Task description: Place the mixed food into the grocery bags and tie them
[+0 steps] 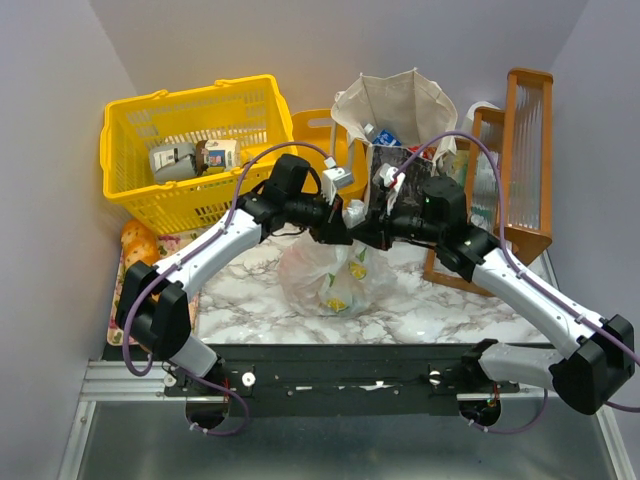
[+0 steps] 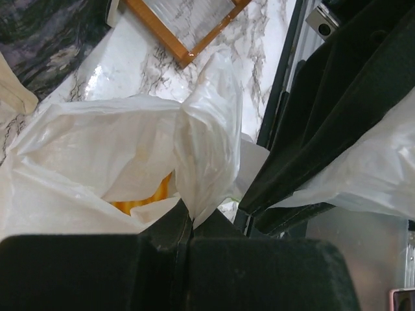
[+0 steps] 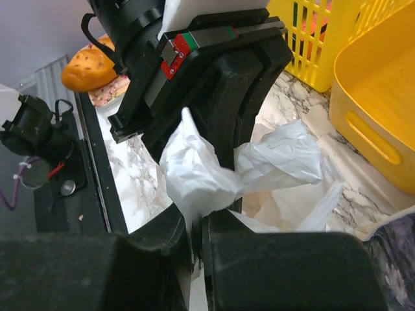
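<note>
Left gripper (image 2: 185,228) and right gripper (image 3: 196,228) tight on plastic bag (image 1: 322,272) film, plain only from wrist views

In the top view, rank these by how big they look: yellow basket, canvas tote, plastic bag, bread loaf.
1. yellow basket
2. canvas tote, partly hidden, so its lead over the bag is less sure
3. plastic bag
4. bread loaf, partly hidden
</note>
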Tool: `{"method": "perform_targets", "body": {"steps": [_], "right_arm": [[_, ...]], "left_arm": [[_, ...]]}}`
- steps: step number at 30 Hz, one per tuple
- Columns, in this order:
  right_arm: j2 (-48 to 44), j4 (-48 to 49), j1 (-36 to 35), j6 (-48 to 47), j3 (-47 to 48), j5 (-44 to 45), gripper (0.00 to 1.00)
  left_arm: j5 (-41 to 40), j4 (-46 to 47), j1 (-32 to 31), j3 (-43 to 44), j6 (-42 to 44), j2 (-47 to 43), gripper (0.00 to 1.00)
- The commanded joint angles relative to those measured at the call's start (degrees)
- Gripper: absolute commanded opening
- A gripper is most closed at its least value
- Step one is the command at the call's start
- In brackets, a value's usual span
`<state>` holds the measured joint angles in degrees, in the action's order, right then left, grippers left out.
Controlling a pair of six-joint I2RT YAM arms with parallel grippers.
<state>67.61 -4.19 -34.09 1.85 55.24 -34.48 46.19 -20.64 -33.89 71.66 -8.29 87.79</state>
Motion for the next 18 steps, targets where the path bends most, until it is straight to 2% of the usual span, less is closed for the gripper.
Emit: {"method": "perform_targets", "body": {"steps": [1, 3, 4, 7, 12, 15, 18], "right_arm": [[0.7, 0.3, -0.4, -1.2, 2.2, -2.7, 0.28], [0.7, 0.1, -0.4, -1.2, 2.4, -2.4, 0.38], [0.7, 0.1, -0.4, -1.2, 2.3, -2.3, 0.48], [0.5, 0.0, -0.4, -1.3, 2.1, -2.1, 0.56], [-0.5, 0.0, -0.4, -0.8, 1.4, -0.9, 0.58], [-2.1, -1.3, -0.4, -0.4, 0.7, 0.4, 0.67], [-4.2, -3.5, -0.3, -0.8, 0.4, 3.3, 0.7]], "left_arm": [[3.6, -6.5, -0.3, 2.0, 6.2, -0.5, 0.0], [3.7, -8.4, -0.1, 1.8, 7.4, -1.2, 0.0], [3.5, -8.5, 0.0, 1.6, 7.8, -1.6, 0.0], [3.4, -8.6, 0.7, 0.2, 7.9, -2.6, 0.0], [4.3, -8.5, 1.5, -0.9, 9.6, -4.2, 0.0], [5.0, -9.1, 2.1, -0.5, 10.0, -4.5, 0.0], [4.5, -9.4, 3.0, -0.7, 10.3, -5.1, 0.0]]}}
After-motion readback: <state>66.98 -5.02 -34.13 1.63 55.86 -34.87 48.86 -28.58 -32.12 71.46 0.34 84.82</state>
